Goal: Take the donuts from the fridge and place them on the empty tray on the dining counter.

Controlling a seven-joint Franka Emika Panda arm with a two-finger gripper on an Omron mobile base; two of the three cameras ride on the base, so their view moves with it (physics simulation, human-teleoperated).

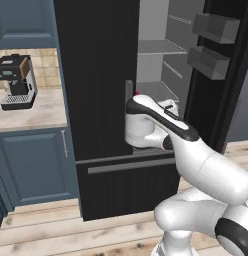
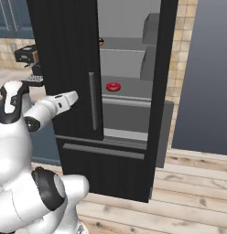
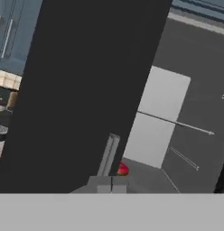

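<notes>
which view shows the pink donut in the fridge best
The right base view: the pink donut lies whole and unblocked on a grey fridge shelf, seen through the open right door. The hand view catches a small red patch of it beside the left door's handle. The left base view shows a red sliver behind the arm.

We're reaching our arm (image 1: pixel 196 150) up and forward toward the fridge (image 1: pixel 96 75), elbow bent, with the forearm (image 2: pixel 49 107) angling toward the closed left door. The wrist is sitting level with the lower end of that door's handle. Our gripper (image 3: pixel 111 184) is pointing at the closed left door by its handle, right next to the closed door's edge, and the fingers are pressed tight together with nothing between them.
</notes>
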